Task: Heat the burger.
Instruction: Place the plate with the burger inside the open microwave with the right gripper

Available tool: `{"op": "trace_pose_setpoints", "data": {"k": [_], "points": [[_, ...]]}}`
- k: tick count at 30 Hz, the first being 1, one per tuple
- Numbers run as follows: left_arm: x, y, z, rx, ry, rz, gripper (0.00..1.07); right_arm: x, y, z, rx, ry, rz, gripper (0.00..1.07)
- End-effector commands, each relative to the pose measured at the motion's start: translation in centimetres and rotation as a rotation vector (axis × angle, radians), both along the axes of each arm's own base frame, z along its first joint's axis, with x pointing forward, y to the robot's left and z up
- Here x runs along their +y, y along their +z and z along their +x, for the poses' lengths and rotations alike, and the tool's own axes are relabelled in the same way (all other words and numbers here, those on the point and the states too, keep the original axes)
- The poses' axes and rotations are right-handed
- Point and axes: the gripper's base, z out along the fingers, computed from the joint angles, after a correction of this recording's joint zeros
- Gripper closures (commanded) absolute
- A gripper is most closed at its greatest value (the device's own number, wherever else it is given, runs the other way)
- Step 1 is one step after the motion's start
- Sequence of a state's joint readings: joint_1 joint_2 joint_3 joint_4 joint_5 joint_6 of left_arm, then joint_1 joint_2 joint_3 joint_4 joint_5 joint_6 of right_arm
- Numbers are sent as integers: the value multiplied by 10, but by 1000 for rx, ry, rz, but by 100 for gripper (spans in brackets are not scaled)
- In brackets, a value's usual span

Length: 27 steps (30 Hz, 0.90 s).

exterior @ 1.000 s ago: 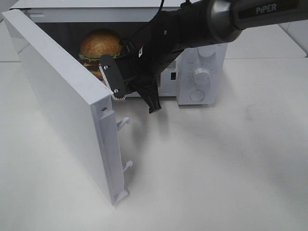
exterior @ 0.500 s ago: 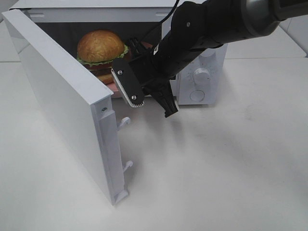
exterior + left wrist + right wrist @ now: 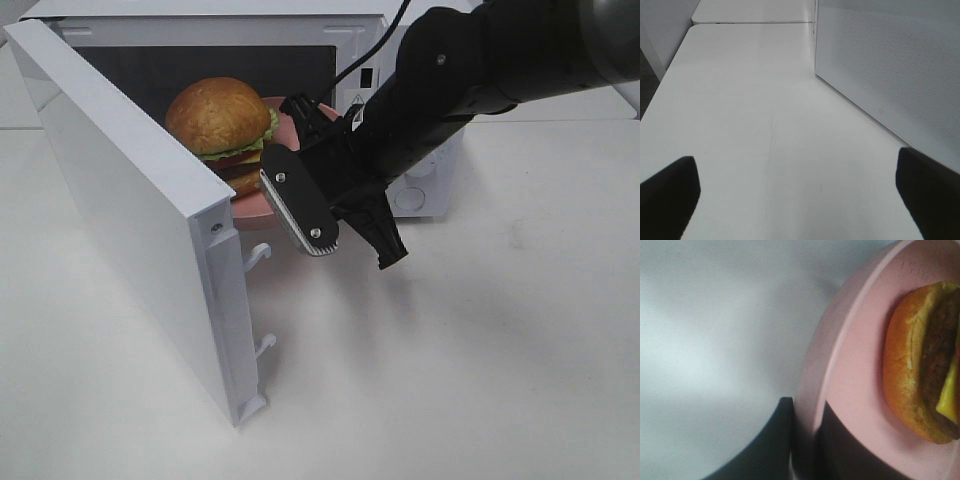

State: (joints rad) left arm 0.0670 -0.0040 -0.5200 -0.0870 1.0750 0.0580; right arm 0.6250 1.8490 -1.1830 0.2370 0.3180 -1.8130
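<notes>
Jaws of the right gripper [image 3: 805, 460] pinch the pink plate's [image 3: 850, 365] rim, left's gape idle; keep it level so the burger [image 3: 218, 118] stays seated leaving the microwave [image 3: 200, 50].

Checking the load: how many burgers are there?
1. The burger sits on the pink plate at the microwave opening; the open door may hide more.

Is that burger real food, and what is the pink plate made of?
The tall golden-brown burger looks like plastic or rubber, not food: its bun shines evenly. The flat pink round plate, pinched at its rim by the right hand, looks like smooth matte plastic, though I cannot be sure.
</notes>
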Motion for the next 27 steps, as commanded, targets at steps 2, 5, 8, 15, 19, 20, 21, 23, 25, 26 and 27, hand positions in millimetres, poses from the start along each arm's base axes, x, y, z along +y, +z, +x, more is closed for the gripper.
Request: {"op": "trace_pose_setpoints", "data": {"k": [2, 5, 8, 15, 19, 20, 21, 23, 25, 26, 27], "points": [[0, 0, -2, -22, 5, -4, 7, -10, 16, -7, -69, -37, 57, 107], [0, 0, -2, -22, 5, -4, 7, -16, 16, -15, -75, -40, 58, 107], [0, 0, -2, -22, 5, -4, 7, -23, 17, -24, -69, -41, 53, 107], [0, 0, -2, -22, 5, -4, 7, -38, 19, -45, -68, -48, 54, 107], [0, 0, -2, -22, 5, -4, 7, -49, 23, -61, -74, -52, 59, 107], [0, 0, -2, -22, 5, -4, 7, -49, 23, -61, -74, -52, 59, 107], [0, 0, -2, -22, 5, -4, 7, -54, 23, -68, -67, -63, 64, 107], [0, 0, -2, -22, 5, -4, 7, -57, 24, -71, -66, -67, 67, 107], [0, 0, -2, -22, 5, -4, 7, -61, 25, -78, -64, -75, 73, 107], [0, 0, -2, -22, 5, -4, 7, -64, 26, -81, -62, -83, 79, 107], [0, 0, -2, -22, 5, -4, 7, -69, 28, -89, -63, -90, 88, 107]]}}
